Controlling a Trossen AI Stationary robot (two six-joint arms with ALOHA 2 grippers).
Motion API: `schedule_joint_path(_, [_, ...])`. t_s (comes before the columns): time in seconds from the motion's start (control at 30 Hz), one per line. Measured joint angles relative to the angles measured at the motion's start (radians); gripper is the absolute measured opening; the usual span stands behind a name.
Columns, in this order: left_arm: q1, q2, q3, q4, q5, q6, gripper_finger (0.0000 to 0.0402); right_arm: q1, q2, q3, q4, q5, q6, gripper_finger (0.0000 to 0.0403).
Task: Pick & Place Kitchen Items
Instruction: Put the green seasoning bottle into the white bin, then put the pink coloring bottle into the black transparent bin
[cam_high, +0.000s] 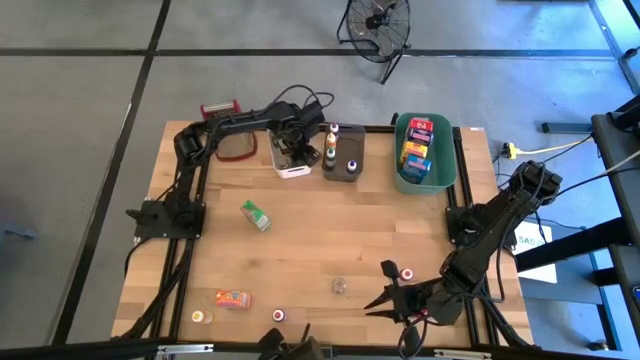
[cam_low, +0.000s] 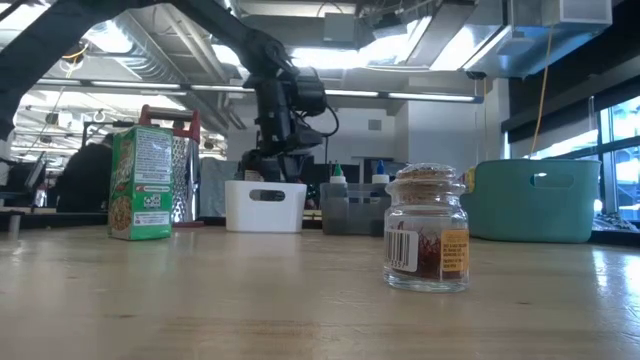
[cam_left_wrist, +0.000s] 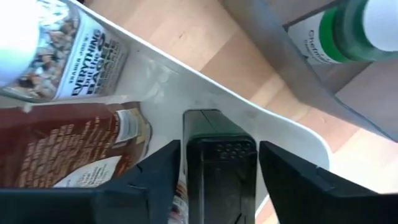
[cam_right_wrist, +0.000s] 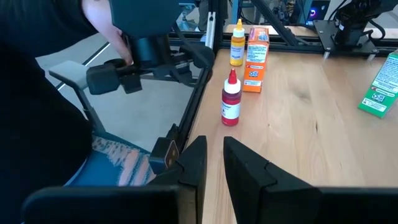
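Tabletop: we see bare wood with the items scattered, tubs in a row along the twelve o'clock edge.
Green tub: at about one o'clock, with colourful boxes stacked inside.
White tub: at twelve o'clock; we see jars and a dark-capped bottle lying or leaning inside it.
Green box: alone at about ten o'clock on the tabletop, well apart from the tubs. We judge it light, stiff cardboard that could dent, best taken across its narrow sides.
Glass jar: stands upright near the six o'clock edge. We judge it hard, slippery, breakable and heavier than the boxes; best gripped across the body below the lid.
Orange box: stands upright at about seven o'clock. We judge it light.
Left claw: over the white tub, its fingers spread either side of the dark-capped bottle. A gap shows on each side, so we judge the bottle not pinched.
Right claw: raised at the five o'clock corner, fingers close together with only a slim gap, nothing between them.
Red bottle: upright near that corner. We judge it light, smooth plastic that tips easily; best held at mid-body.
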Motion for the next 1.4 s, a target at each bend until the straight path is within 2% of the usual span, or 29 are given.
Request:
schedule_joint_path(0.1, [-0.001, 0.000, 0.000, 0.000, 0.032, 0.039, 0.0240, 0.000, 0.000, 0.000, 0.000, 0.000, 0.001, 0.0058])
schedule_joint_path(0.27, [0.004, 0.000, 0.006, -0.005, 0.143, 0.131, 0.0283, 0.000, 0.000, 0.000, 0.000, 0.000, 0.002, 0.0058])
schedule_joint_path(0.47, [0.030, -0.003, 0.076, -0.029, 0.150, 0.038, 0.0307, 0.000, 0.000, 0.000, -0.004, 0.000, 0.002, 0.0058])
schedule_joint_path(0.63, [0.023, -0.008, 0.190, -0.145, 0.142, 0.026, 0.0308, 0.000, 0.000, 0.000, -0.013, 0.000, 0.002, 0.0058])
schedule_joint_path(0.77, [-0.004, -0.014, 0.291, -0.231, 0.084, -0.026, 0.0308, 0.000, 0.000, 0.000, -0.030, -0.001, 0.002, 0.0058])
schedule_joint_path(0.93, [-0.088, -0.073, 0.382, -0.324, 0.000, -0.012, 0.0308, 0.000, 0.000, 0.000, -0.039, -0.018, -0.030, 0.0058])
schedule_joint_path(1.2, [-0.302, -0.228, 0.392, -0.521, -0.212, -0.008, 0.0308, -0.001, 0.000, 0.000, -0.045, -0.017, -0.159, 0.0058])
schedule_joint_path(1.3, [-0.388, -0.274, 0.389, -0.636, -0.343, -0.062, 0.0308, -0.001, 0.000, 0.000, -0.036, -0.003, -0.162, 0.0058])
schedule_joint_path(1.4, [-0.469, -0.343, 0.355, -0.629, -0.438, -0.077, 0.0308, -0.001, 0.000, 0.000, -0.011, 0.001, -0.120, 0.0058])
